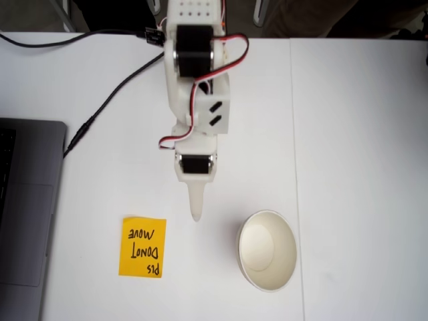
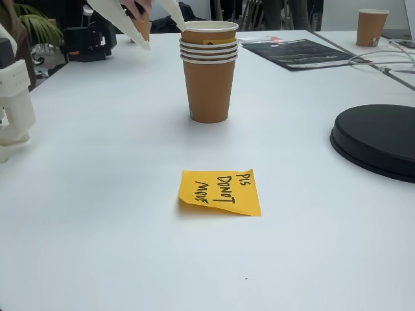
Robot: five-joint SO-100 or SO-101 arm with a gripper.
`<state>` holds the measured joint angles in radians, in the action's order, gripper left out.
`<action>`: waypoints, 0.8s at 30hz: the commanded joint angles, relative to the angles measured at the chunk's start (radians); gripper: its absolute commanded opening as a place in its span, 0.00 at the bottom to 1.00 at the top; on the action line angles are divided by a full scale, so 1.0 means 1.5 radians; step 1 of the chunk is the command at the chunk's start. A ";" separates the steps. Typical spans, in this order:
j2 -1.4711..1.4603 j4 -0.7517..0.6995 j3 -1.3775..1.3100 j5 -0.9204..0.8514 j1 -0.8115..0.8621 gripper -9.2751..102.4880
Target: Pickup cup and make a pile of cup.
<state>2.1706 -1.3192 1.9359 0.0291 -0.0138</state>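
End effector [image 1: 196,212] hangs empty, spread apart in the side-on fixed view; pile of cup [image 2: 209,71] stands upright beside it.

One view looks straight down, another low across the table [image 2: 97,246] (both nearby).

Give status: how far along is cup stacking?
Done: several cups sit nested in one upright stack, rims layered. In hand: nothing; the hand hangs open beside the stack's top. Left: possibly the lone cup far back; otherwise it looks finished.
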 commanded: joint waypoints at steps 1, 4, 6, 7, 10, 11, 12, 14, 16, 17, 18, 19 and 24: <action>0.064 0.014 0.029 -0.004 0.000 0.24; 0.087 0.025 0.054 -0.004 -0.003 0.22; 0.100 0.041 0.074 -0.004 -0.003 0.20; 0.107 0.050 0.084 -0.004 -0.003 0.19; 0.131 0.075 0.110 -0.004 -0.003 0.16; 0.138 0.081 0.118 -0.004 -0.003 0.15; 0.145 0.086 0.127 -0.004 -0.003 0.14; 0.157 0.094 0.145 -0.004 -0.003 0.12; 0.170 0.098 0.163 -0.004 -0.004 0.09; 0.177 0.100 0.172 -0.004 -0.004 0.09; 0.184 0.101 0.180 -0.004 -0.004 0.08; 0.193 0.103 0.188 -0.004 -0.004 0.07; 0.233 0.103 0.229 -0.004 -0.005 0.02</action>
<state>2.4605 -1.1888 2.2703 0.0291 -0.0138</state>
